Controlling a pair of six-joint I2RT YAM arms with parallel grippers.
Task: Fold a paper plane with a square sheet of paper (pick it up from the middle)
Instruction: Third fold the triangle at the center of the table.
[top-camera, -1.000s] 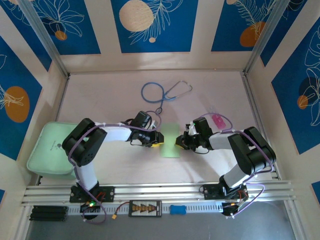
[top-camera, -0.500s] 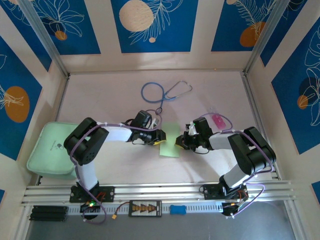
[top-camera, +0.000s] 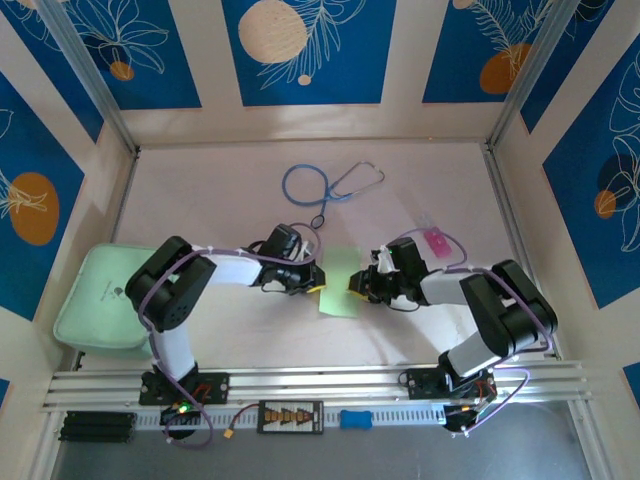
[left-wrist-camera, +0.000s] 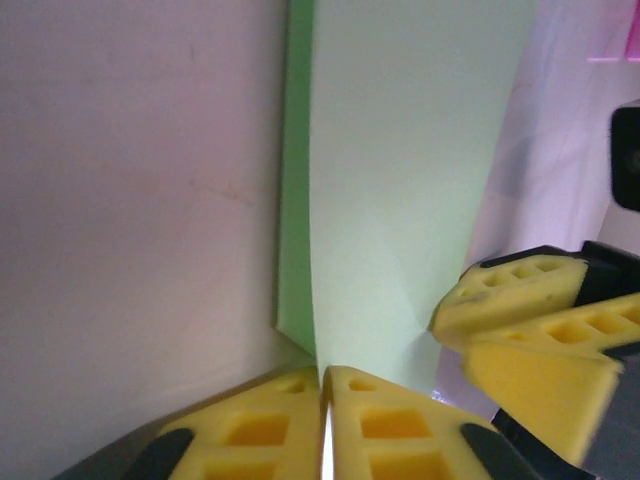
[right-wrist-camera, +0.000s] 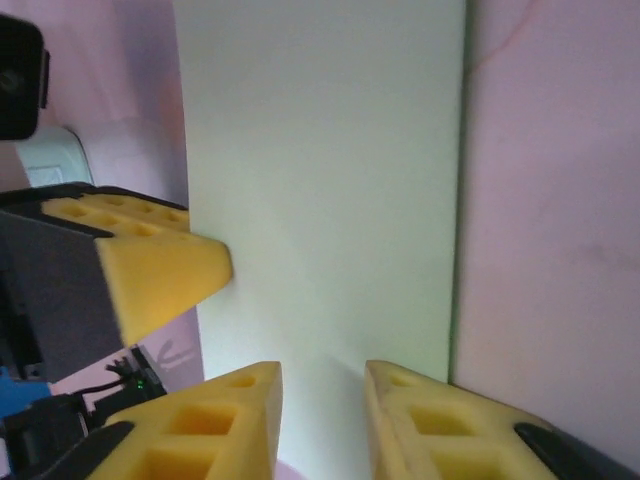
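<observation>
Pale green square sheet of paper (top-camera: 338, 283), folded narrow, long axis running near-to-far between both arms | left gripper (left-wrist-camera: 325, 372) pinched closed on its left edge | right gripper (right-wrist-camera: 322, 370) parted at its right edge, holding nothing, we judge.

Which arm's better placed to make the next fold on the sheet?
Left. The left tool is shut on the edge of the sheet; the right tool has its jaws apart at the opposite edge, apparently gripping nothing.
</observation>
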